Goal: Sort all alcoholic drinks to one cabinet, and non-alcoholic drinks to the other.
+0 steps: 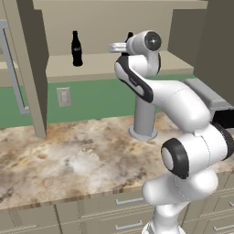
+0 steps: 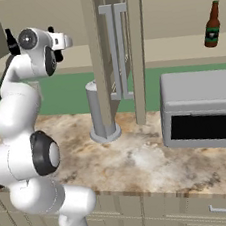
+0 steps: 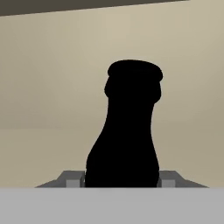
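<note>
One cola bottle [image 3: 127, 131], between end effector [image 3: 122, 179] fingers

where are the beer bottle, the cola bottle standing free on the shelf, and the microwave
beer bottle [image 2: 211, 27], right base view, on its dark green label
cola bottle [image 1: 77, 50], left base view, on its black body, mid-height
microwave [image 2: 206, 125], right base view, on its dark front door
</note>
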Tool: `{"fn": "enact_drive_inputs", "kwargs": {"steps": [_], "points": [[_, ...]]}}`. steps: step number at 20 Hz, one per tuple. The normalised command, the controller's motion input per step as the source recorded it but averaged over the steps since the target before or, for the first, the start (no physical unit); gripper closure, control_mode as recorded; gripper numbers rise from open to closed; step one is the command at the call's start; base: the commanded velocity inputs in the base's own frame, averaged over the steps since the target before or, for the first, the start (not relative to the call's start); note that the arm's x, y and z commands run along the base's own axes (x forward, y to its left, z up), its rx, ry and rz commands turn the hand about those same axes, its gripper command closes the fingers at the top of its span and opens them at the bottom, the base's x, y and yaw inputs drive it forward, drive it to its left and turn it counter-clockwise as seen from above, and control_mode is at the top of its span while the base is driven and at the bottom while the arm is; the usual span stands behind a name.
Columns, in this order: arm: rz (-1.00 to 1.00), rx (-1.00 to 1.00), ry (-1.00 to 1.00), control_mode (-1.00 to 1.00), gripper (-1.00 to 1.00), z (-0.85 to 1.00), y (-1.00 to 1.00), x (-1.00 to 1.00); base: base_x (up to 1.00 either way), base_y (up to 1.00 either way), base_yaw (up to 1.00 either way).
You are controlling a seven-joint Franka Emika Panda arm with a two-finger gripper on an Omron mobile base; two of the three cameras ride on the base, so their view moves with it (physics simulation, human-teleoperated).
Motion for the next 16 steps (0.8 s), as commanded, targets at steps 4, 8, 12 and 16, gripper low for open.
{"fn": "enact_drive_inputs", "kwargs": {"steps": [4, 8, 12, 16], "points": [[0.0, 0.0, 0.0, -1.0, 1.0, -0.1, 0.09, 0.36, 0.0, 0.0, 0.0], [0.0, 0.0, 0.01, -1.0, 1.0, -0.26, 0.12, 0.27, 0.0, 0.0, 0.0], [0.0, 0.0, 0.07, -1.0, 1.0, -0.43, 0.13, 0.32, 0.0, 0.0, 0.0], [0.0, 0.0, 0.06, -1.0, -1.0, -0.35, 0.22, 0.34, 0.0, 0.0, 0.0]]}}
